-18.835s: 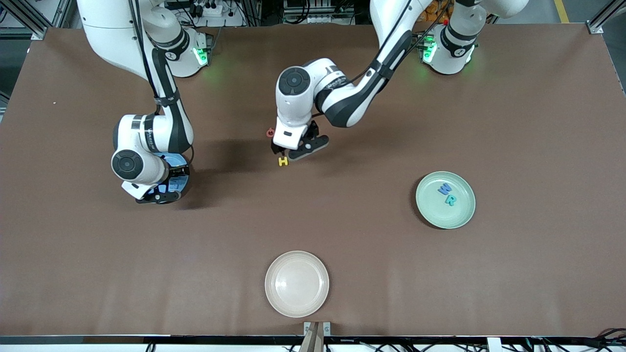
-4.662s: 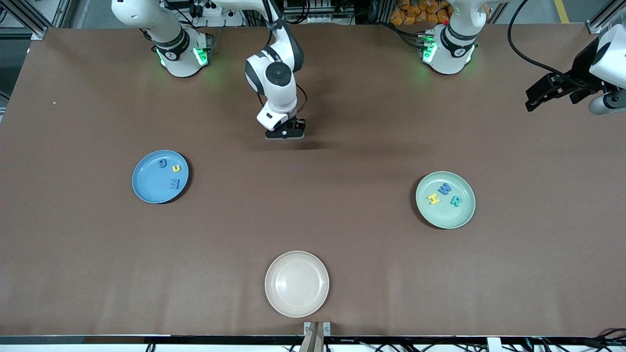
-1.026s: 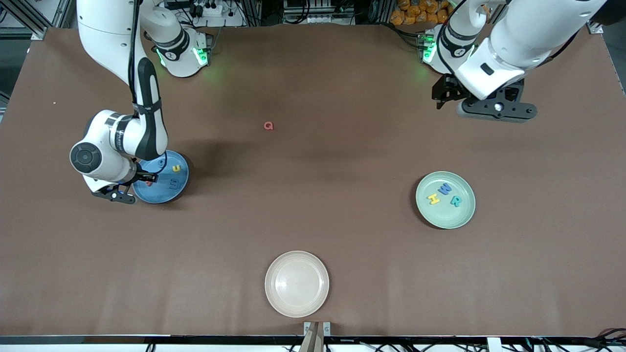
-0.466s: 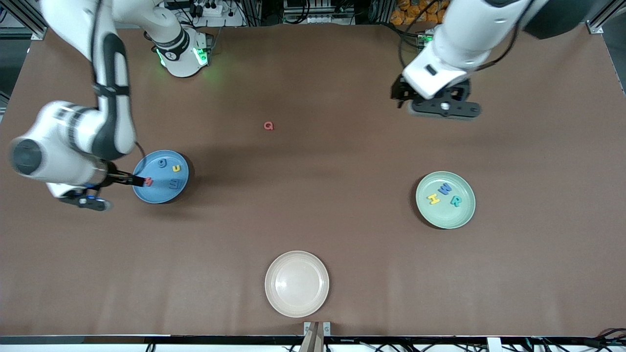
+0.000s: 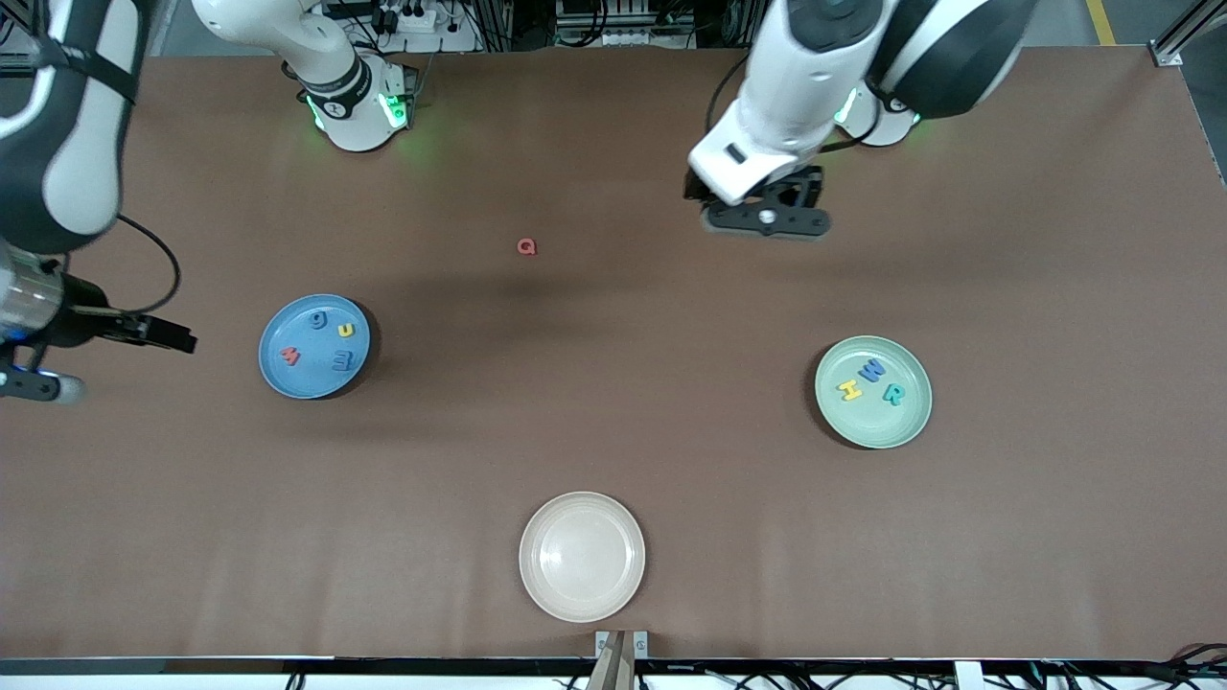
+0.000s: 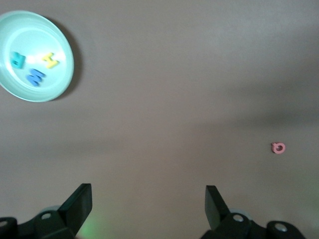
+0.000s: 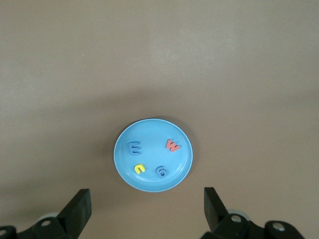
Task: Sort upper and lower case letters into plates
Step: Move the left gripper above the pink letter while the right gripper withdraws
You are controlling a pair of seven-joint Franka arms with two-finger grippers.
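Sorting looked nearly done. The blue plate (image 5: pixel 313 346), toward the right arm's end of the table, held four letters: a red w (image 5: pixel 290 356), a blue g (image 5: pixel 318 320), a yellow u (image 5: pixel 346 331) and a blue m (image 5: pixel 341 361), all lying flat and apart from one another. The mint green plate (image 5: pixel 873 391), toward the left arm's end, held three: a yellow H (image 5: pixel 849 390), a blue W (image 5: pixel 871 371) and a teal R (image 5: pixel 893 394), close together.

One letter was left: a pink lower-case a, flat on the bare brown table (image 5: pixel 613 431), between the two plates and farther from the front camera than either. By my judgement it belonged with the lower-case letters in the blue plate. It was tiny and chunky, far smaller than any plate.

The cream plate (image 5: pixel 582 557), nearest the front camera, held nothing.

Left gripper (image 5: pixel 764 217) hung over bare table, toward the left arm's end from the pink a, fingers wide apart and holding nothing. Right gripper (image 7: pixel 145 209) was high over the table just beside the blue plate, fingers also spread and holding nothing.
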